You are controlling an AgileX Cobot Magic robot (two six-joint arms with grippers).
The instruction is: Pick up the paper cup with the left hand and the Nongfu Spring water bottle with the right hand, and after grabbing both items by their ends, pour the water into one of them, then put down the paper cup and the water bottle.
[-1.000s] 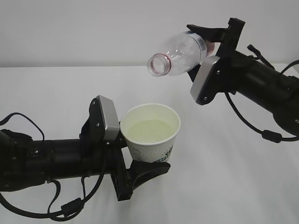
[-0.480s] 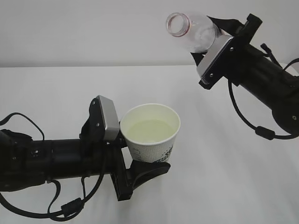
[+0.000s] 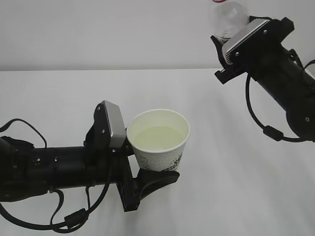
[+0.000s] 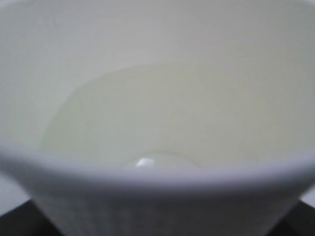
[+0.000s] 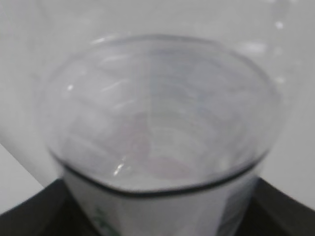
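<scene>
The paper cup (image 3: 160, 147) is white with dark green print and stands upright in my left gripper (image 3: 145, 151), which is shut on its side just above the table. Pale water (image 3: 157, 137) lies inside it. In the left wrist view the cup rim (image 4: 157, 174) fills the frame, with the water (image 4: 147, 113) behind it. At the top right, my right gripper (image 3: 231, 42) is shut on the clear Nongfu Spring water bottle (image 3: 229, 17), which is roughly upright with its top cut off by the frame edge. The right wrist view shows the bottle's clear body (image 5: 157, 123), close up.
A white table (image 3: 236, 187) spreads under both arms, with a light wall behind it. Black cables (image 3: 268, 130) (image 3: 74, 216) hang from the right arm and others loop under the left arm.
My right gripper has risen and swung the bottle from lying tilted with its mouth to the left to roughly upright, high at the top right. The left arm and the cup have not moved.
</scene>
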